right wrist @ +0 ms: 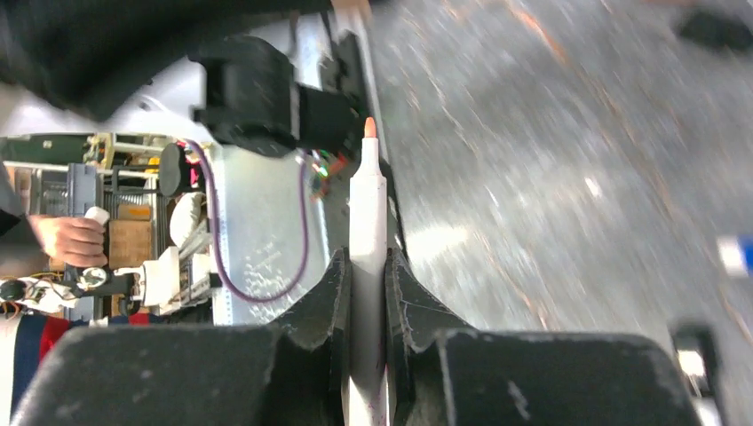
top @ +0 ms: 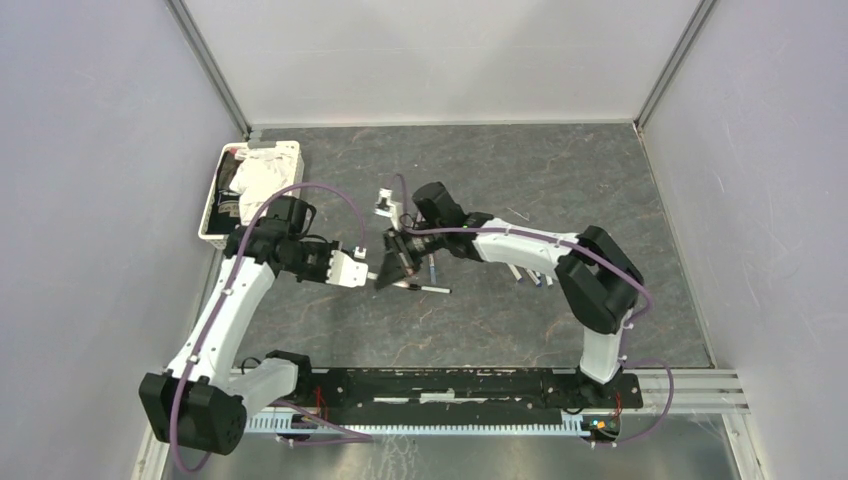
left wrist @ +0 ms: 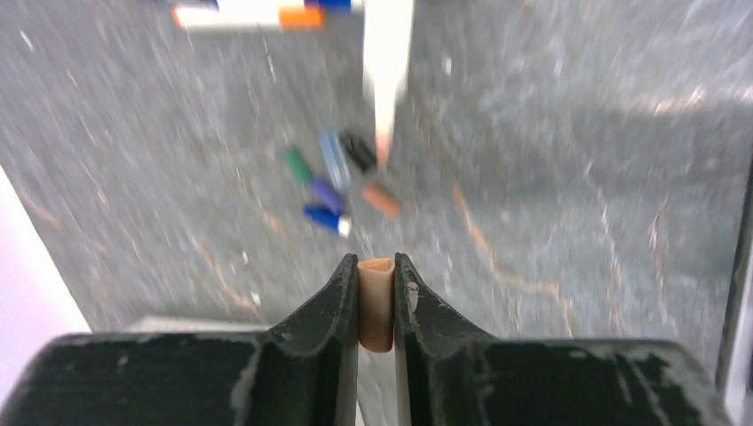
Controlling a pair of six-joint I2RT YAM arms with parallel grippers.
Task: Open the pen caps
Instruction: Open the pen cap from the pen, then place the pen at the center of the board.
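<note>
Left tool (left wrist: 376, 264) pinching orange cap (left wrist: 376, 311), right tool (right wrist: 366, 259) gripping pen (right wrist: 367, 195), grey marbled table (top: 500, 330), pale walls (top: 100, 150)

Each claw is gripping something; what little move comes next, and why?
Probably the left gripper should lower and release its orange cap beside the loose caps on the table: the cap is already off, and the right gripper holds the bare pen apart from it.

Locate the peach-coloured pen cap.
In the left wrist view, the peach cap is pinched in the left gripper, above the loose caps on the table. The right gripper holds the uncapped pen.
</note>
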